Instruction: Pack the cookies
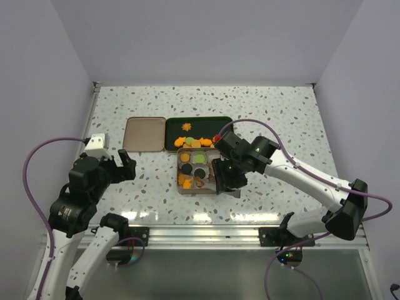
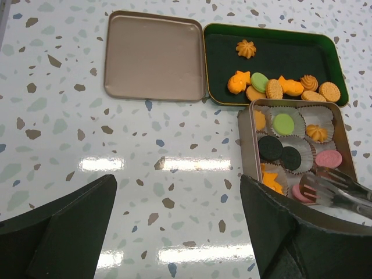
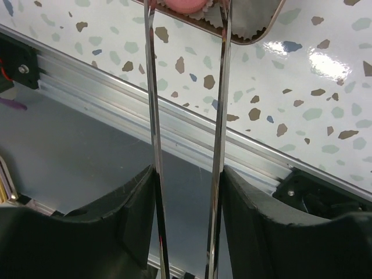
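Observation:
Several loose orange cookies and one green one (image 2: 273, 86) lie in the dark green tray (image 2: 273, 55). The tan tin (image 2: 247, 145) holds orange, green, dark brown and pink cookies in white paper cups. My right gripper (image 1: 225, 178) holds metal tongs (image 3: 152, 116), whose arms run between its fingers. The tong tips reach a pink cookie (image 3: 186, 4) in the middle of the tin's near row, which also shows in the left wrist view (image 2: 302, 193). My left gripper (image 2: 177, 226) is open and empty, above bare table left of the tin.
The tin's flat tan lid (image 2: 154, 55) lies left of the green tray. An aluminium rail (image 3: 192, 125) runs along the table's near edge, just below the tin. Grey walls enclose the table on three sides.

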`<state>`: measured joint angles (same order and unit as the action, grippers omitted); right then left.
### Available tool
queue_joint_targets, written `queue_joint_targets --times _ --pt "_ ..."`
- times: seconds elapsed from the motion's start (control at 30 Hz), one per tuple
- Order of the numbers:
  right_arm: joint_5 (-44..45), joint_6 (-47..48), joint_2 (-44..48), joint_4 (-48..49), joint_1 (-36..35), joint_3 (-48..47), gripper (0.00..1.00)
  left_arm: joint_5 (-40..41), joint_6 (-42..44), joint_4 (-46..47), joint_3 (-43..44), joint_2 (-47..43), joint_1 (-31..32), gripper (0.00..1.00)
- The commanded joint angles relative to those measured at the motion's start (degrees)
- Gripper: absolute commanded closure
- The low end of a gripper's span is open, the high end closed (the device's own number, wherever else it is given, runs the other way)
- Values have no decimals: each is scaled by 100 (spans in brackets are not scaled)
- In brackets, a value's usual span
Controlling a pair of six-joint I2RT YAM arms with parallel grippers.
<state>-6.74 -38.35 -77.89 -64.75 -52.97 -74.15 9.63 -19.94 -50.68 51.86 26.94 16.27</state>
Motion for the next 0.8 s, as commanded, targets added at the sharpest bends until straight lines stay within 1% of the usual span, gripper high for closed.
queue_joint_targets --times 0.0,0.1,0.27,0.37,0.4,0.53,0.6,0.73,0.77 --pt "313 -32 55 -169 -20 -187 50 4 26 163 44 -13 43 7" --pt "340 -6 -16 -213 -20 -406 48 4 26 163 44 -5 34 7" --pt "358 11 -121 -310 -20 -898 48 13 17 163 44 -4 43 7" --pt "445 29 -270 -424 -12 -1469 48 13 26 163 44 -5 34 7" --pt "507 55 -349 -468 -12 -1801 47 21 26 163 44 -4 43 7" --pt "665 283 -850 -574 41 -2533 46 13 26 155 44 -13 43 7" --pt "788 442 -1306 -609 129 -3025 46 13 26 163 44 -13 34 7" --pt "850 600 -2071 -513 523 -3728 46 13 26 163 44 -5 34 7" --pt "850 627 -2403 -495 594 -4017 46 13 26 163 44 -22 34 7"
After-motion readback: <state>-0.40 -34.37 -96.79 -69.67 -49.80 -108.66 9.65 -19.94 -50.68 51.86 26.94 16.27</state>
